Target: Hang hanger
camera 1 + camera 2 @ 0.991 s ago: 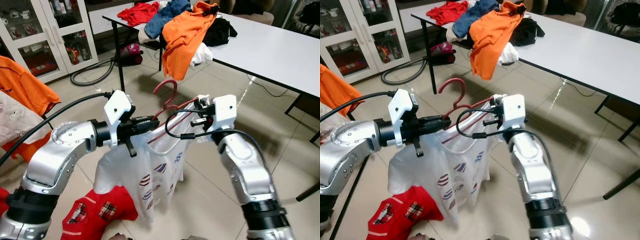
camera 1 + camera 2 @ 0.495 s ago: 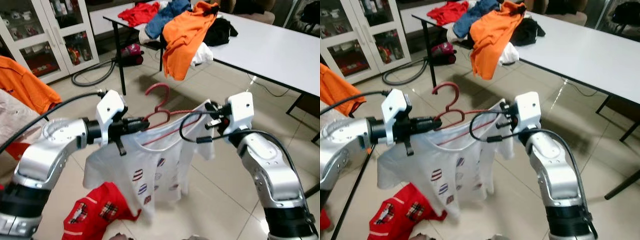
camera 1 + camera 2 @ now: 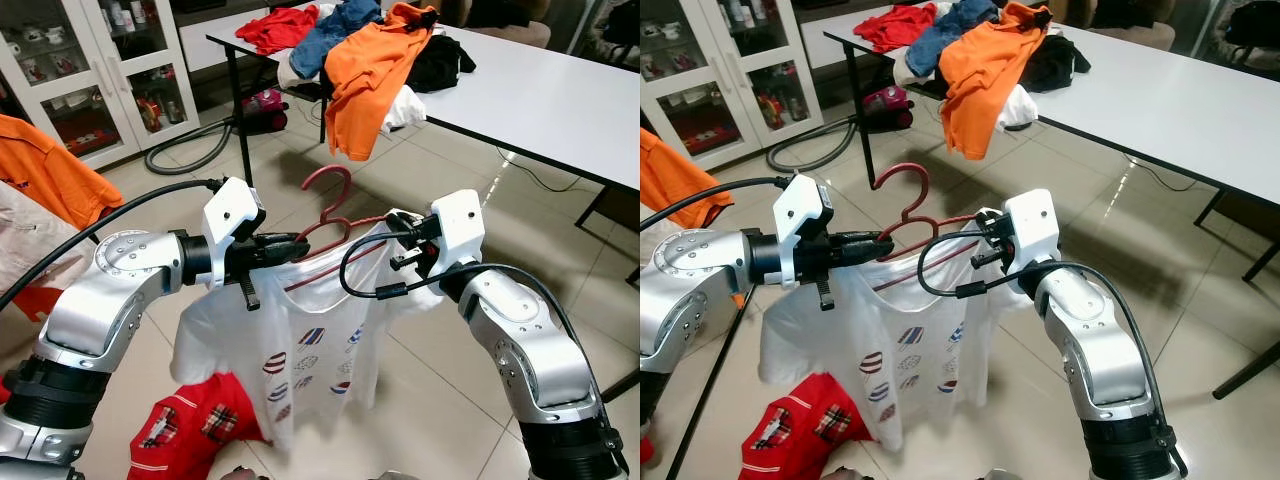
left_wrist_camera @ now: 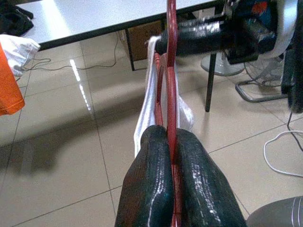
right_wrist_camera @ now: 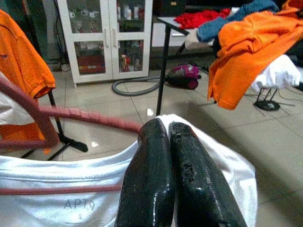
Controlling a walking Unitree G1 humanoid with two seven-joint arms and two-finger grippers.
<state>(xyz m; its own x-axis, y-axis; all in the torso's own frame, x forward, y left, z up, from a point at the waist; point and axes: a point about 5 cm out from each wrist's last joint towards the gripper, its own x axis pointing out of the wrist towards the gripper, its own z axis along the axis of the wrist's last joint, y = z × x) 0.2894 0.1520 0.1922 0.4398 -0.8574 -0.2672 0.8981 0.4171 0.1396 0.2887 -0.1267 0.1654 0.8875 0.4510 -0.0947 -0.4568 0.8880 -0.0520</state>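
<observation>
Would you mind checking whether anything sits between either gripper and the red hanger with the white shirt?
Nothing does. The left gripper is shut directly on the red hanger, and the right gripper is pinched on the white shirt at the hanger's other end. A rail to hang it on cannot be made out.

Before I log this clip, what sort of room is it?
Probably a home utility or laundry room: clothes heaped on a white table, a glass-door cabinet, a vacuum on tiled floor, and shirts hanging at the robot's left.
</observation>
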